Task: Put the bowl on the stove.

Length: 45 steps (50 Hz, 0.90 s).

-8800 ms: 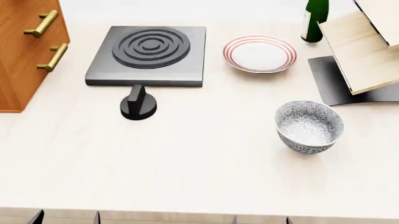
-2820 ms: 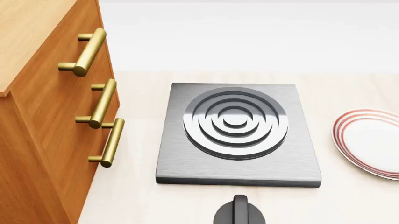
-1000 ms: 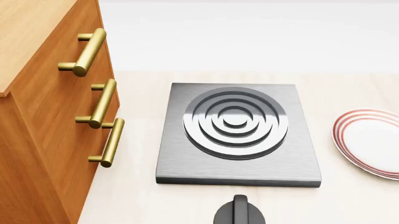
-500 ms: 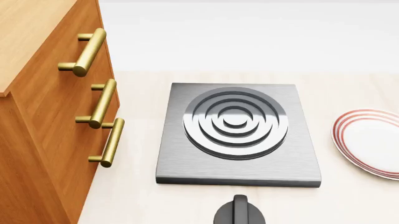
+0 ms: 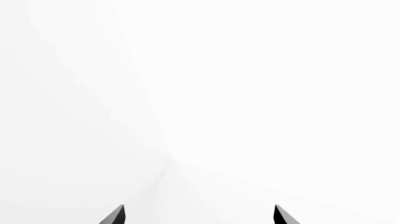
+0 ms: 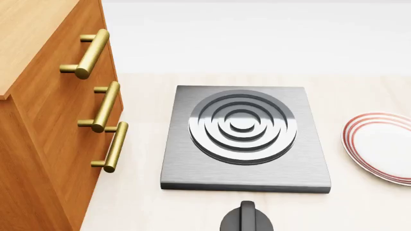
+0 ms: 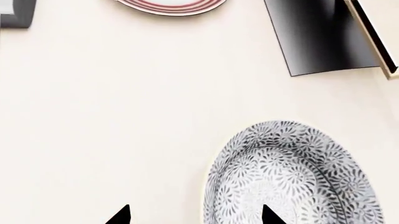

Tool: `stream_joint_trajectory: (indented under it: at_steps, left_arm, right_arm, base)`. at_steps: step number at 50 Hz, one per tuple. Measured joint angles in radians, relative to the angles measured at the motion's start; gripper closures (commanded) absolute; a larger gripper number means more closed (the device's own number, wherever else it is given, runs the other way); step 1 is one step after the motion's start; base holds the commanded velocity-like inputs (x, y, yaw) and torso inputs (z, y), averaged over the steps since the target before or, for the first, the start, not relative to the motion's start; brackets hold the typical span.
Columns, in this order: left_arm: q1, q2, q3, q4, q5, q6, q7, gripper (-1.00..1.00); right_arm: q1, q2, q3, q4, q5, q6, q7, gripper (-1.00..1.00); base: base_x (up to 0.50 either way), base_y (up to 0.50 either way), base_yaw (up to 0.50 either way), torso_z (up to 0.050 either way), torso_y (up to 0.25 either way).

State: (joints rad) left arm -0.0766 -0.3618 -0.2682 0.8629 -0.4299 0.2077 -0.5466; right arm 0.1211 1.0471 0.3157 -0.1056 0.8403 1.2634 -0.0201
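The bowl [image 7: 290, 179], white with a dense grey-blue floral pattern, stands on the cream counter in the right wrist view only. My right gripper [image 7: 195, 215] is open above it; one fingertip [image 7: 269, 215] is over the bowl's inside, the other over bare counter beside the near rim. The stove [image 6: 244, 139], a dark grey square slab with a ringed burner, lies in the middle of the head view with nothing on it; its corner shows in the right wrist view [image 7: 16, 13]. My left gripper [image 5: 198, 215] is open and faces blank white. Neither gripper shows in the head view.
A wooden cabinet [image 6: 45, 120] with brass handles stands left of the stove. A black knob [image 6: 247, 219] sits in front of it. A red-ringed plate [image 6: 382, 147] lies to its right, also in the right wrist view [image 7: 171, 5]. A dark sheet [image 7: 315, 37] under a wooden board lies beyond the bowl.
Since 8.8 s ago the head view has moved in on the stove, and the bowl has left that view. Over the last 2.8 s nothing has changed.
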Motion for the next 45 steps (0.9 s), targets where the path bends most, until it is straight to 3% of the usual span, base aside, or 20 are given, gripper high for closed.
stream_joint_trajectory:
  at_steps: [22,45]
  left_arm:
    - [0.001,-0.005,0.008,-0.003,0.005,0.006,-0.004,-1.0]
    - [0.002,-0.01,0.015,-0.005,0.007,0.011,-0.01,-1.0]
  right_arm:
    - [0.175,-0.037,-0.219,0.13,-0.074,-0.063,-0.023,-1.0]
    - [0.106,-0.048,-0.182,0.151,-0.08,-0.097,-0.005,-1.0]
  base:
    - [0.0,0.0,0.0,0.0,0.0]
    - [0.0,0.0,0.0,0.0,0.0]
